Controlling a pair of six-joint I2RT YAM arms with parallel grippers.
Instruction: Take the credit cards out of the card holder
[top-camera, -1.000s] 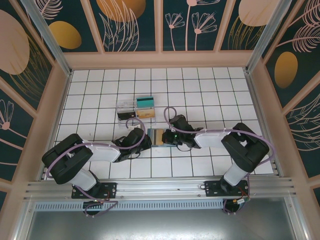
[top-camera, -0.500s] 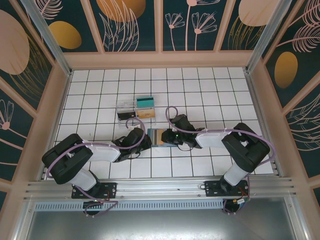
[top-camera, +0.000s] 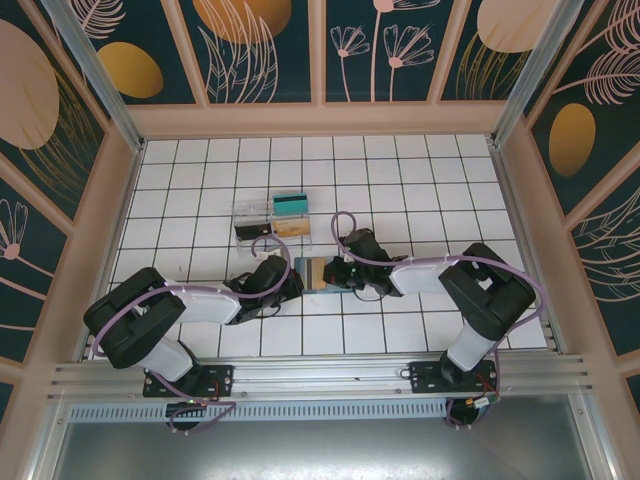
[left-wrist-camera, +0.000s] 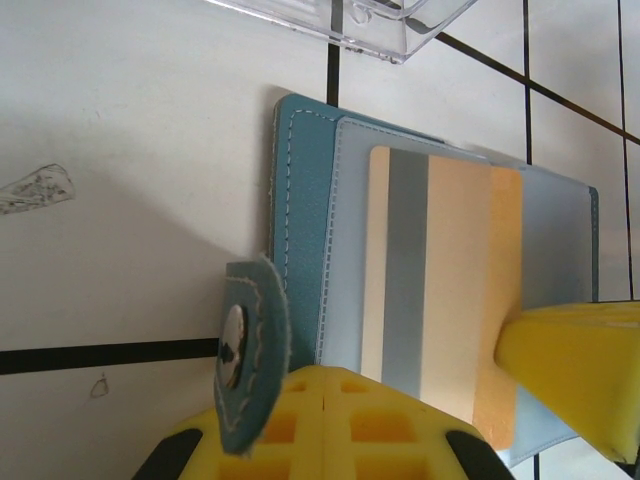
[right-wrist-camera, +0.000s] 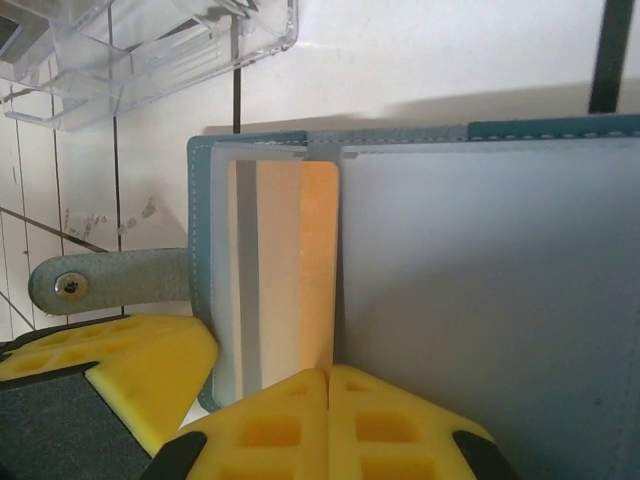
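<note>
- Top external: several credit cards (top-camera: 291, 204) are being kept at the clear box (top-camera: 255, 212), beyond the card holder (top-camera: 318, 272).
- Left wrist: the card holder's edge is being pinned by the closed left jaws.
- Right wrist: one orange-tan card (right-wrist-camera: 285, 270), not yet out, is being touched by the closed right jaws.

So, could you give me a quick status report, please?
Both jaws shut. Left gripper by card holder snap tab, right gripper at orange card edge. Card not yet out. Clear box nearby, not blocking.
</note>
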